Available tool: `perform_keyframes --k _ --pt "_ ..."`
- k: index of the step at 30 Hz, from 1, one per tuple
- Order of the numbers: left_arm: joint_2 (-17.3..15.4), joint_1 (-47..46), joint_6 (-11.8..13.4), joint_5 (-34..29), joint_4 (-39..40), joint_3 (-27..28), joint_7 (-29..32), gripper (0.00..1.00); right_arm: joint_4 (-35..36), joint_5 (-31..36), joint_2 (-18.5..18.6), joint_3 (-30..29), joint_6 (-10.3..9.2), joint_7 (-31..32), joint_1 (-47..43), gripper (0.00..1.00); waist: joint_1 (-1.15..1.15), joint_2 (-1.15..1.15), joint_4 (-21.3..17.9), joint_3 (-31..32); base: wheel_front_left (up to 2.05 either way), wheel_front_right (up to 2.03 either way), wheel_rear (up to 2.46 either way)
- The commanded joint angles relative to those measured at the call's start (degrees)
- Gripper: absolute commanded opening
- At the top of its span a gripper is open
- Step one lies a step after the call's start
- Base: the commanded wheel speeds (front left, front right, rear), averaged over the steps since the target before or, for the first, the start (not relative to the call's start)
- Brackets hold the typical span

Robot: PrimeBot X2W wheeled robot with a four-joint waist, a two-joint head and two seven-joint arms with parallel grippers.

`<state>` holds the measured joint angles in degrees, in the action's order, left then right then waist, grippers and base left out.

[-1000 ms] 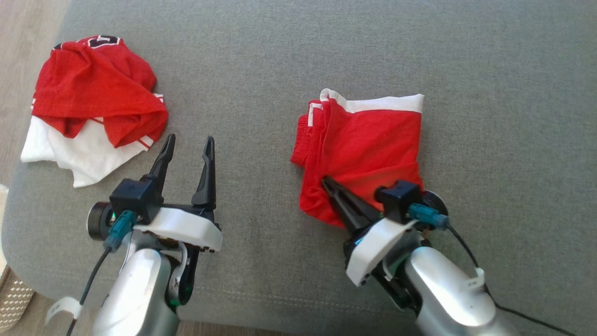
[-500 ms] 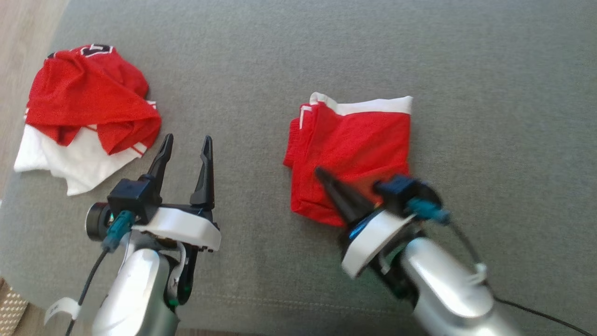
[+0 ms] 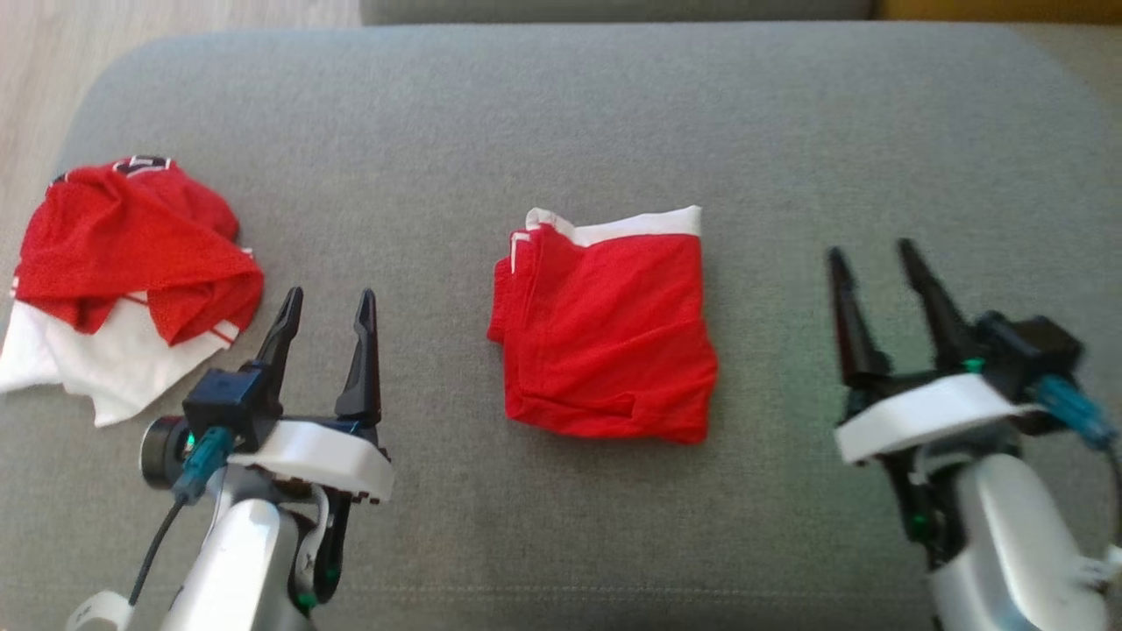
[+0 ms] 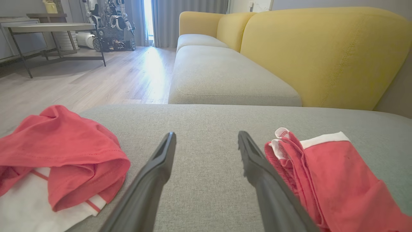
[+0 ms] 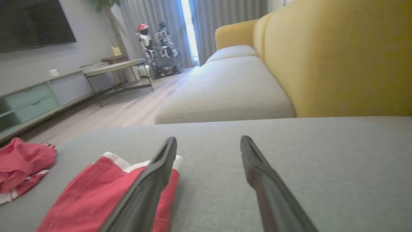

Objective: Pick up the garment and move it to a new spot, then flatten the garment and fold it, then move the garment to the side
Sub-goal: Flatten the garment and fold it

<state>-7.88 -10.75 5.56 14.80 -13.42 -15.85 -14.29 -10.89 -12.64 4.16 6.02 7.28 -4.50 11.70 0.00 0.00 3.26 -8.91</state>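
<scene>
R claw [image 3: 870,251] open, empty, hovering over bare cushion [image 3: 561,114], well right of the garment [image 3: 605,342]. L claw [image 3: 330,296] open, empty, parked btwn garment and the clothes pile [image 3: 123,263]. Garment lies folded mid-cushion, white band on far edge. I judge fold done, side move pending. Room: open cushion right and far side. Left crowded by pile, so I'd go right.
</scene>
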Motion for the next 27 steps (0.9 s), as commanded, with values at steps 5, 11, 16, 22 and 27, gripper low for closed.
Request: perform_keyframes --k 5,11,16,22,27 --pt "-2.3 -0.1 0.5 0.1 2.5 2.2 0.0 1.00 6.0 1.4 -0.8 -3.2 0.21 2.1 -2.9 1.00 0.00 0.00 -0.9 2.3 0.00 0.00 0.00" --pt "-3.9 3.8 1.6 -0.5 4.3 1.9 1.4 1.00 10.1 2.2 -0.9 -4.4 0.21 5.4 -8.8 1.00 0.00 0.00 -1.4 5.8 0.00 0.00 0.00" --pt "-4.6 7.1 2.1 -0.4 5.9 1.4 2.8 1.00 12.1 2.1 -0.9 -4.3 0.21 7.2 -12.1 1.00 0.00 0.00 -1.8 8.2 0.00 0.00 0.00" --pt "-5.4 9.8 2.7 -0.1 7.6 1.3 4.1 1.00 13.5 1.9 -0.9 -4.5 0.21 8.7 -14.4 1.00 0.00 0.00 -1.9 9.8 0.00 0.00 0.00" --pt "-5.6 11.1 3.1 0.3 8.5 1.3 4.6 1.00 14.0 1.8 -0.7 -4.2 0.21 9.4 -14.9 1.00 0.00 0.00 -1.6 10.4 0.00 0.00 0.00"
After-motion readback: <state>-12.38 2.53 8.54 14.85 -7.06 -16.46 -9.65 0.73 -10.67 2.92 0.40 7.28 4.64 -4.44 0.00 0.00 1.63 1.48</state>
